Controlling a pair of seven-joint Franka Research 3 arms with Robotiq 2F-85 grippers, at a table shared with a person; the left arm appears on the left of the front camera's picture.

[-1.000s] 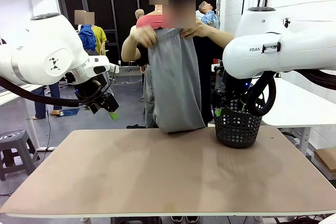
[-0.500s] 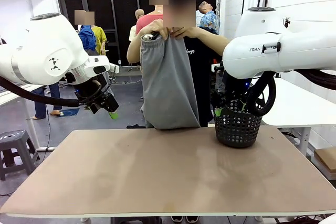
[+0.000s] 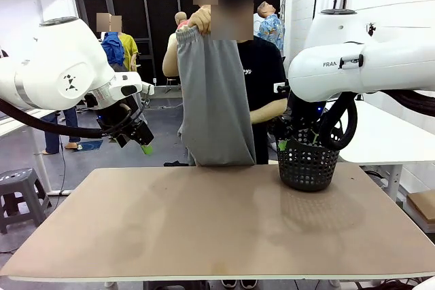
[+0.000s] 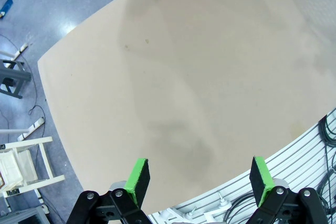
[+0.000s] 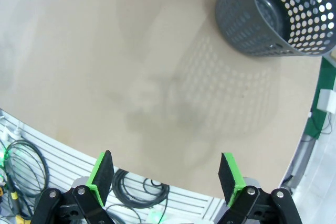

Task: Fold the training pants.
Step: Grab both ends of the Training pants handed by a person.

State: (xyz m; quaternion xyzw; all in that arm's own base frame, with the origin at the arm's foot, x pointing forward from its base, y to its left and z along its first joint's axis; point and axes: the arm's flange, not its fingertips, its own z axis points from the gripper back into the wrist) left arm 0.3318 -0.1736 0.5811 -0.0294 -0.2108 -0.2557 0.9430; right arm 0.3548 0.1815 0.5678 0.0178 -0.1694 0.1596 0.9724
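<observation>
Fingers: both pairs of green-padded fingers (image 4: pixel 138 179) are spread wide, with nothing caught between them.
Training pants: the light grey training pants (image 3: pixel 214 100) are hung in the air over the middle of the table's far edge, with the legs dropped straight down together. The hem is seen at about the level of that edge. Whether it touches the table cannot be told.
Handling: the cloth is judged light, soft and limp, with no stiffness of its own. Sagging and bunching are to be expected wherever it is not supported. It is judged neither fragile nor slippery against rubber pads.
Where to take hold: the gathered waistband is judged the firmest place, pinched at its two outer ends through both layers. The leg hems are judged the second hold for a fold.
Person's hand: the waistband is bunched in one raised hand (image 3: pixel 200 18) at the top of the garment.
Left gripper: the left gripper (image 3: pixel 143 144) is held in the air above the near side of the table's left part, well apart from the pants.
Right gripper: the right gripper (image 5: pixel 166 174) is held above the table's right side, near the basket and apart from the pants.
Basket: a black mesh basket (image 3: pixel 308 164) is stood near the table's far right corner, just beside the hanging legs.
Table: a bare brown table (image 3: pixel 204 236) is spread beneath all of it.
</observation>
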